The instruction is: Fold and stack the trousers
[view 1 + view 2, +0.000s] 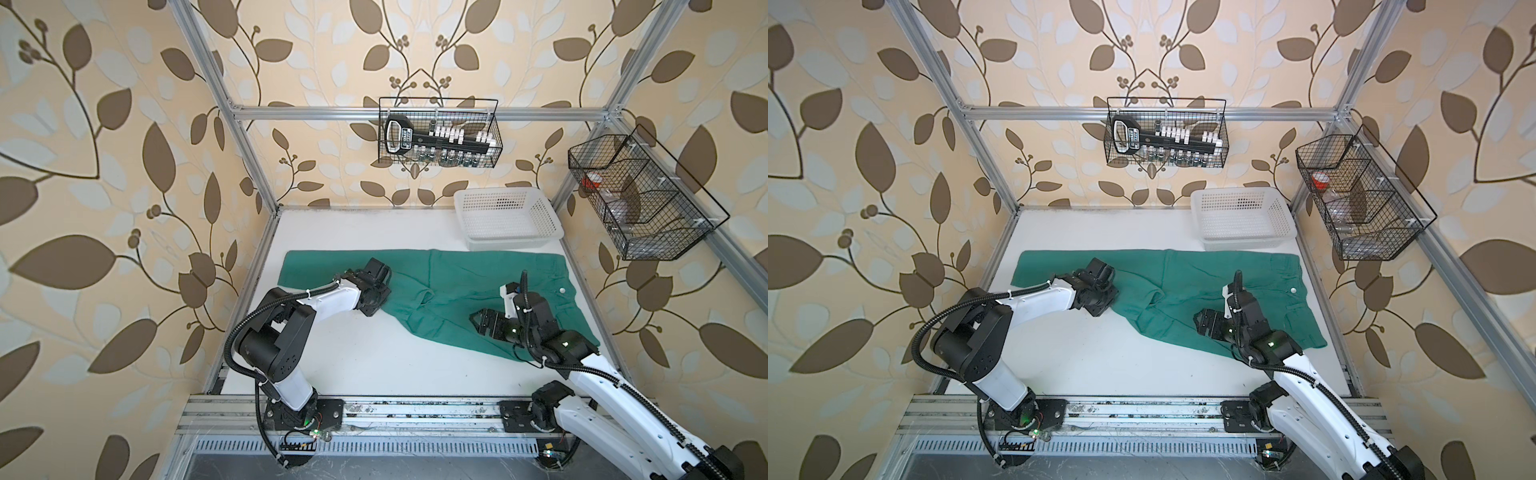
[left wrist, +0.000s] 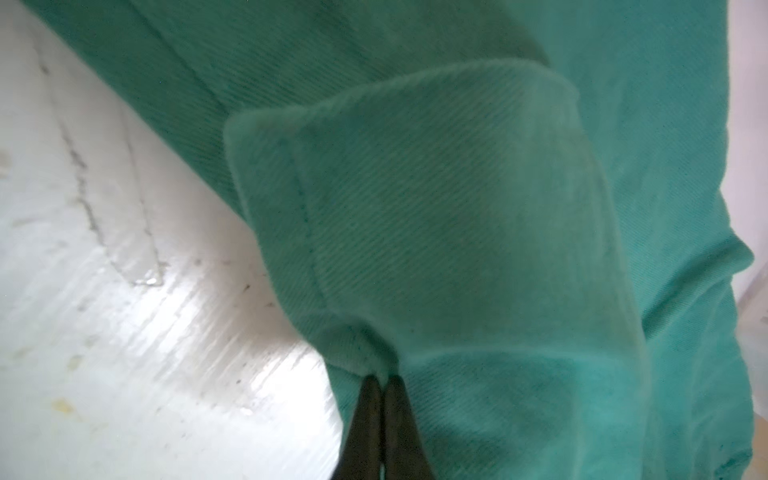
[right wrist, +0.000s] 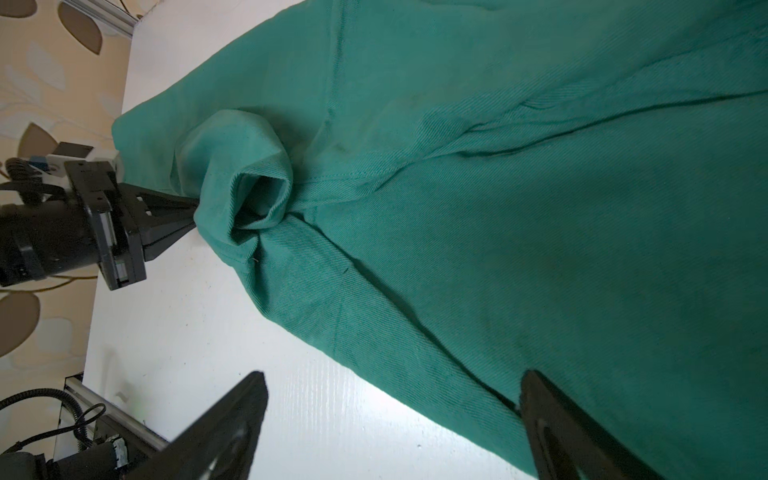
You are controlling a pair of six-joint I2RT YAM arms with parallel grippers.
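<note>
The trousers (image 3: pixel 519 199) lie spread on the white table (image 3: pixel 199 332), their teal twill crossed by long dark creases. The right gripper (image 3: pixel 394 376) holds its black fingers (image 3: pixel 232 419) wide apart, straddling the trousers' edge. One finger is over bare table just beside the cloth and the other is over the cloth itself; whether either touches cannot be told. Further along that edge of the trousers, the left gripper (image 3: pixel 192 212) has its tips pinched together on the fabric. Next to that pinch the cloth bunches into a raised rolled fold (image 3: pixel 249 178) with an open mouth. Beyond the trousers, past the table's edge, leaf-patterned wallpaper (image 3: pixel 37 83) shows.
</note>
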